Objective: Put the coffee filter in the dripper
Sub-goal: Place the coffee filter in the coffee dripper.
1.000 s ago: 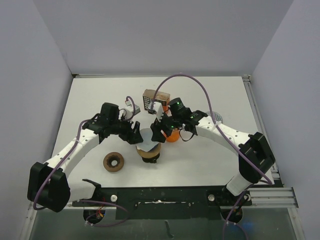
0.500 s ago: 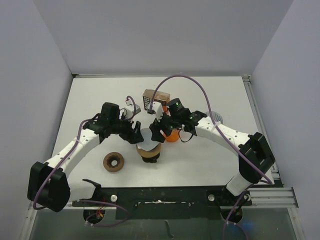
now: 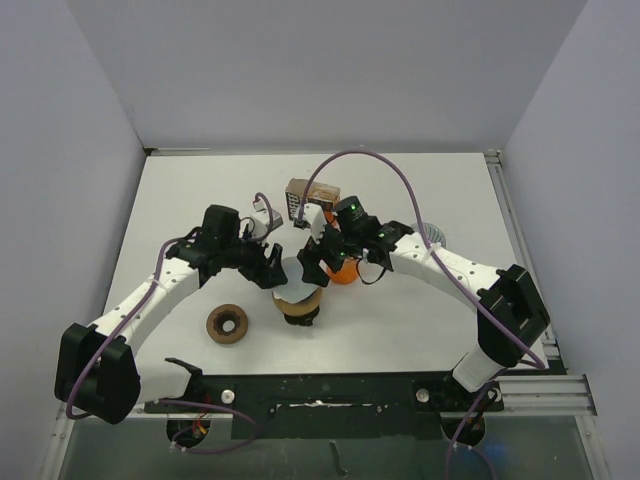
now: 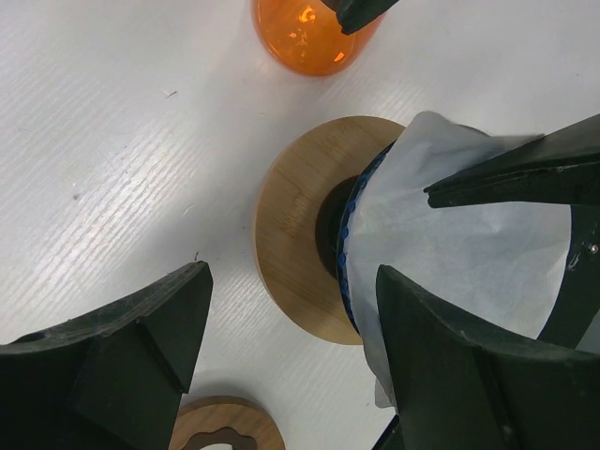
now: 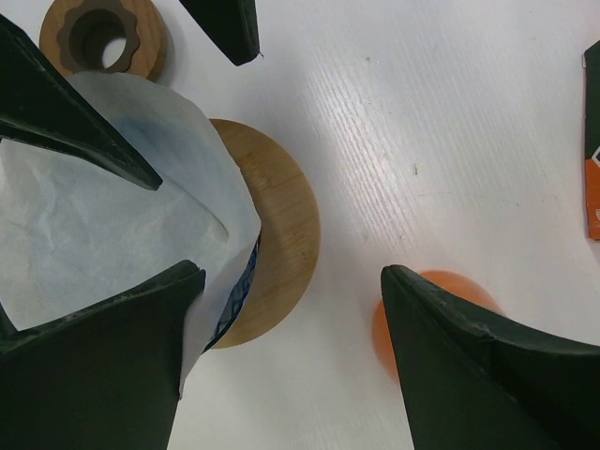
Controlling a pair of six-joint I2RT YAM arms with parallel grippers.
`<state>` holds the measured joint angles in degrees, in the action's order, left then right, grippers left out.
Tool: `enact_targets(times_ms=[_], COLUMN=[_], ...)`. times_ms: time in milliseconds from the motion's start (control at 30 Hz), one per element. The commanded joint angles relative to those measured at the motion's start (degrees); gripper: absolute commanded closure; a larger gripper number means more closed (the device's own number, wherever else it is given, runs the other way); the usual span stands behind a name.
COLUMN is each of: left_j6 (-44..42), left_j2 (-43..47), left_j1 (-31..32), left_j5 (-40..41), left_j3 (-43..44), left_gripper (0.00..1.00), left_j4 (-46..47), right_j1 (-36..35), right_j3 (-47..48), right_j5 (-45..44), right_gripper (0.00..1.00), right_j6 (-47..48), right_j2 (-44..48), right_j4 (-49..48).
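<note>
Left claw (image 4: pixel 291 279) spread — coffee filter (image 4: pixel 455 246) beside it, on dripper (image 4: pixel 292 255)

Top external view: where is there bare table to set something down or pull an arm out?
Bare: the table back-left, behind the left arm, and front-right, between the dripper and the right arm's base. Crowded: the centre, with left gripper, right gripper, coffee filter, orange cup and box.

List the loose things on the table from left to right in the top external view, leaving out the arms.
In order: wooden ring → dripper holding the coffee filter → orange cup. The box behind spans two of them, so omitted.
</note>
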<state>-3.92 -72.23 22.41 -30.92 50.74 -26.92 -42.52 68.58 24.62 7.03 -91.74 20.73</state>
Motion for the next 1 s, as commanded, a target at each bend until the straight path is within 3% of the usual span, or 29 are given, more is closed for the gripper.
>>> enact_targets(times_ms=[0,967], left_j6=[-1.98,-3.72], left_j2=[1.60,2.66], left_j1=[0.00,-1.05], left_j5=[-1.69,-5.18], left_j3=[1.29,5.42], left_gripper=[0.29,0.28], left_j4=[1.63,-0.50], right_j1=[0.12,1.97], right_j3=[3.61,7.62], right_j5=[1.21,6.00], right_gripper=[0.21,0.13], right_j6=[1.26,2.09], right_j2=[0.15,1.11], right_j4=[0.30,2.81])
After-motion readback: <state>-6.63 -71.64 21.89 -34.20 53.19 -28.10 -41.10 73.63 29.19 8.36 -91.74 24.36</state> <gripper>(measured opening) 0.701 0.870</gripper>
